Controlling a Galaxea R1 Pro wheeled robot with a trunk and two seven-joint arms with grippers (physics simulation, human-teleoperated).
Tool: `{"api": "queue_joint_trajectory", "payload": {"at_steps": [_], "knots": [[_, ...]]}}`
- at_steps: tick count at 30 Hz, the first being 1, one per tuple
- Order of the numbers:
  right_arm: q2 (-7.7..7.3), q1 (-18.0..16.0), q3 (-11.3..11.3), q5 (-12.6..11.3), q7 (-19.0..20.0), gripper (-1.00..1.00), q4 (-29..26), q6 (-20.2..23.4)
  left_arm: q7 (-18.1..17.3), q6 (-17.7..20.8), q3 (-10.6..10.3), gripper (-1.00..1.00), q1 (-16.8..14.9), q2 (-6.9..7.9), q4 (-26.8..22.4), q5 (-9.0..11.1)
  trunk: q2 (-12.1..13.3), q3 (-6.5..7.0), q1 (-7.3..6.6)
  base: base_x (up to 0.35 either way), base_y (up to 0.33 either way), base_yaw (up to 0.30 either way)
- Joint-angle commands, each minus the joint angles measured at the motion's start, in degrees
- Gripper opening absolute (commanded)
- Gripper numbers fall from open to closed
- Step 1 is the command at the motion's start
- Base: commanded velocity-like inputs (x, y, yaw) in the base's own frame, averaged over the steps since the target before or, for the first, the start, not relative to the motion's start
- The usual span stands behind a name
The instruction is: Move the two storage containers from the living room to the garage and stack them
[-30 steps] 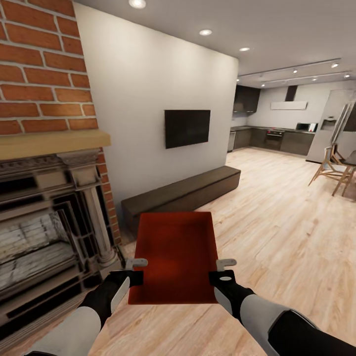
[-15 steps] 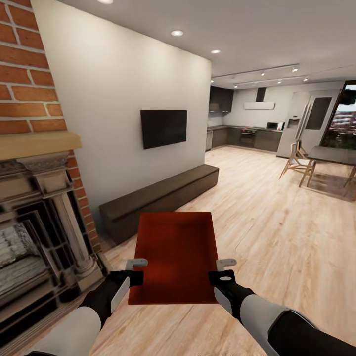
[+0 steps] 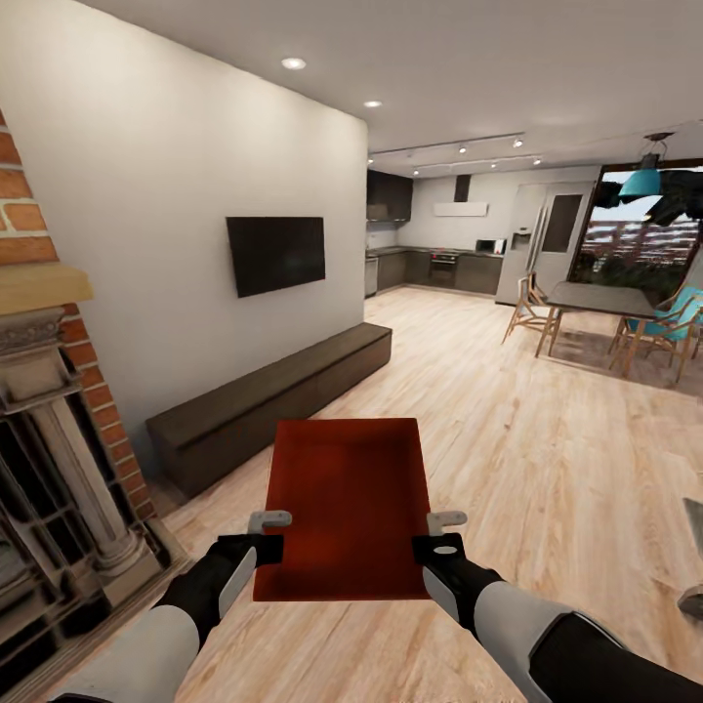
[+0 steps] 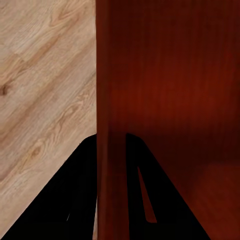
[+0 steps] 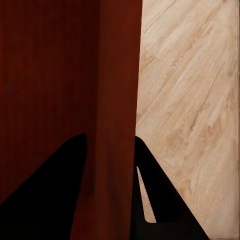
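I carry one red-orange storage container [image 3: 347, 503] level in front of me, above the light wood plank floor of the living room. My left gripper [image 3: 262, 539] is shut on its left wall, and my right gripper [image 3: 436, 539] is shut on its right wall. In the left wrist view the container wall [image 4: 107, 100] runs between the two dark fingers [image 4: 75, 195]. The right wrist view shows the same grip, with the wall [image 5: 117, 100] pinched between the fingers [image 5: 155, 195].
A brick chimney and dark fireplace [image 3: 49, 459] stand at my left. A long low dark cabinet [image 3: 264, 400] runs along the white wall under a TV [image 3: 275, 254]. A dining table with chairs [image 3: 605, 317] is far right; the kitchen [image 3: 439, 264] lies beyond.
The whole view has swung to the right: the fireplace slid toward the left edge and the dining table came further into sight. Both grippers keep the same hold on the container.
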Motion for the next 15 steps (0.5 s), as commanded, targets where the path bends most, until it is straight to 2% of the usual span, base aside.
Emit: {"api": "queue_joint_trajectory", "payload": {"at_steps": [1, 15], "knots": [[0.16, -0.04, -0.03, -1.40, -3.40, -1.00, 0.25, -0.09, 0.76, -0.22, 0.41, -1.00, -0.04, -0.35, -1.51, -1.71, -0.08, -0.10, 0.02, 0.000, 0.000, -0.287], [0.16, -0.04, -0.04, -1.40, -3.40, -1.00, 0.25, -0.09, 0.83, -0.31, 0.36, -1.00, -0.06, -0.35, -1.51, -1.71, -0.08, -0.10, 0.02, 0.000, 0.000, -0.287]]}}
